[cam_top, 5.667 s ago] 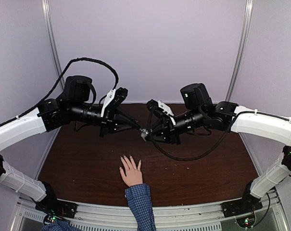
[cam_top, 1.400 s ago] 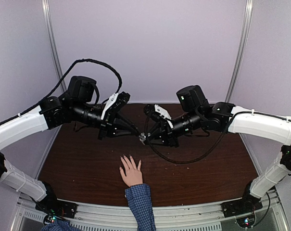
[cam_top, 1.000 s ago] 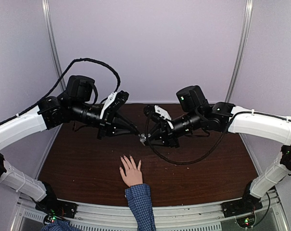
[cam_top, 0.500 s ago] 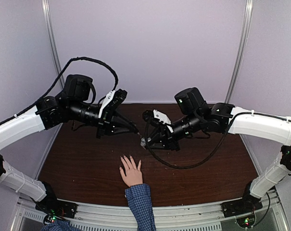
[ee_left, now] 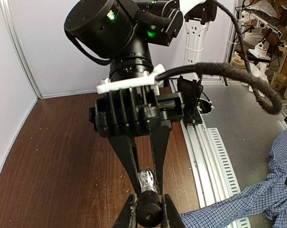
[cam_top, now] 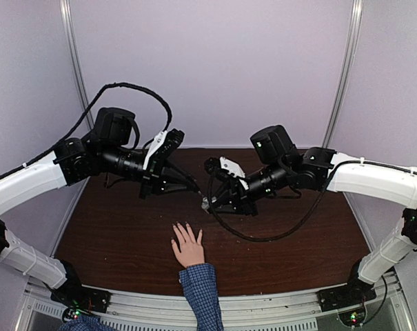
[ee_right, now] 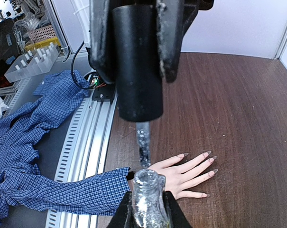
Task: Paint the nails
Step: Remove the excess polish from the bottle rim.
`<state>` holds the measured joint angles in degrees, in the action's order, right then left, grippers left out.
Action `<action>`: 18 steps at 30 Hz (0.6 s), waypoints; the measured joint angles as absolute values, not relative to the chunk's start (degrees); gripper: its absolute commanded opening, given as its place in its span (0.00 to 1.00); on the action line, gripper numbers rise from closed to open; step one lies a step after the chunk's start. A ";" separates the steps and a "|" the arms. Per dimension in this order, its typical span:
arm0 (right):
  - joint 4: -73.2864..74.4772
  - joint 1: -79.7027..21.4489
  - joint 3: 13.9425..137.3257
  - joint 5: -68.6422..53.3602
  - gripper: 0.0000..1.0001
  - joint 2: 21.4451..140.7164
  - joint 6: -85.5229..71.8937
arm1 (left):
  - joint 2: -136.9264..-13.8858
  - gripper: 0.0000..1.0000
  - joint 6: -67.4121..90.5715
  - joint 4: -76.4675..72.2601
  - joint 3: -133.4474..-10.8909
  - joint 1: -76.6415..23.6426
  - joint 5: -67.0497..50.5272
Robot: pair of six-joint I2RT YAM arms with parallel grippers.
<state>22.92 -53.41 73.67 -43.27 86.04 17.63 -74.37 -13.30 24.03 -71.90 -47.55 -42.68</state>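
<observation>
Top external: nails (cam_top: pixel 187 225) pointing away, slightly leftward.

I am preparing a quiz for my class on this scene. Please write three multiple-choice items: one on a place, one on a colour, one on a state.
1. Where does the light-skinned human hand lie?
A) flat on the dark brown wooden table, close to its near edge
B) on top of an arm
C) inside a box

2. What colour is the checked shirt cuff?
A) red
B) blue
C) yellow

3. What does the left tool hold?
A) nothing
B) a sponge
C) a black round cap

Answers:
1. A, the palm rests on the wood.
2. B, blue checks show in the top view.
3. C, its fingers pinch the cap.
</observation>
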 measured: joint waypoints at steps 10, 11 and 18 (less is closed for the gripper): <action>22.90 -53.41 73.67 -43.27 0.00 86.06 17.58 | -74.65 0.00 -12.91 23.97 -71.90 -47.55 -42.83; 22.90 -53.41 73.67 -43.29 0.00 86.06 17.58 | -74.70 0.00 -12.91 23.97 -71.90 -47.55 -42.89; 22.83 -53.41 73.67 -43.29 0.00 86.06 17.37 | -75.18 0.00 -12.88 23.92 -71.90 -47.55 -43.55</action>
<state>22.83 -53.41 73.67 -43.29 86.06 17.37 -75.18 -12.88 23.92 -71.90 -47.55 -43.55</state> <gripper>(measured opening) 0.169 0.118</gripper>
